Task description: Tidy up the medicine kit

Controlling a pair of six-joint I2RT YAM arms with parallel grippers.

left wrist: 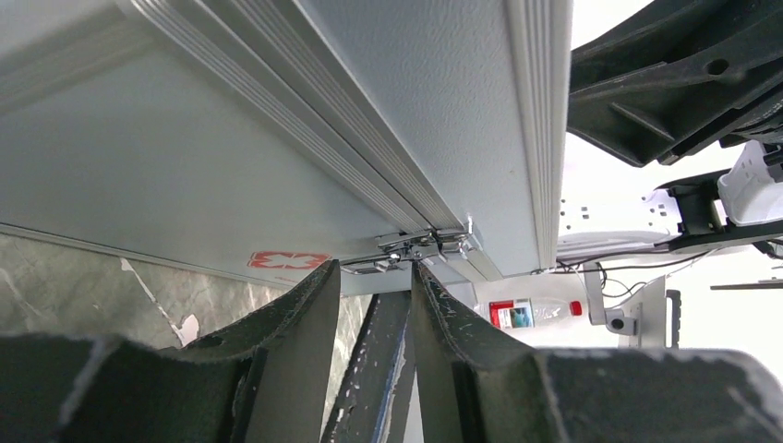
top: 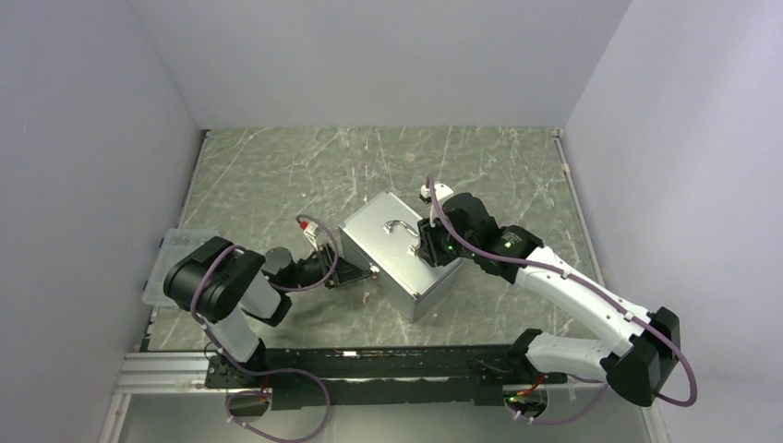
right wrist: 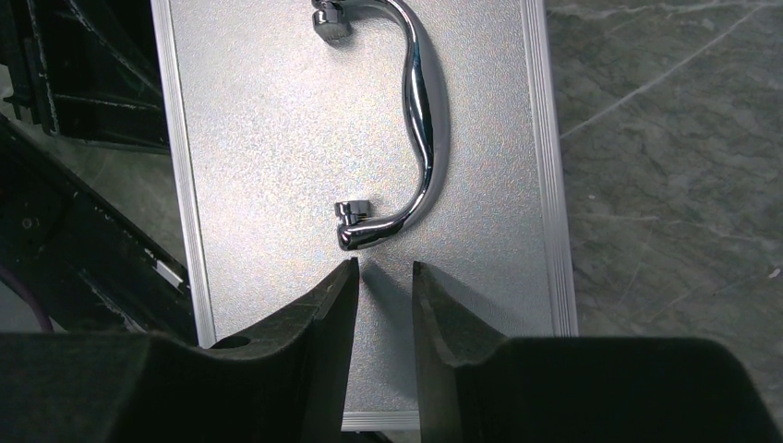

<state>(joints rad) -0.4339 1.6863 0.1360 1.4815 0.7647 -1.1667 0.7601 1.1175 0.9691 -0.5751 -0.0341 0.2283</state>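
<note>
Left gripper [left wrist: 377, 273], lower centre of its wrist view: jaws narrowly parted, empty, tips just below the small chrome front latch [left wrist: 427, 245]. Right gripper [right wrist: 385, 269]: also slightly parted, empty, over the lid just short of the curved chrome handle [right wrist: 420, 120]. Boxy silver-grey metal medicine kit [top: 374, 235] sits centre frame on the grey-green marbled surface [top: 277, 175], lid shut, red mark [left wrist: 288, 260] on its front. Step is probably unlatching; the next move needs the latch flipped while the lid is steadied.

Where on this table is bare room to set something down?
Free: the far table strip between the medicine kit and the back wall, and the right side beyond the right arm. Crowded: the kit's latch side, where the left gripper sits, and its lid under the right gripper.
</note>
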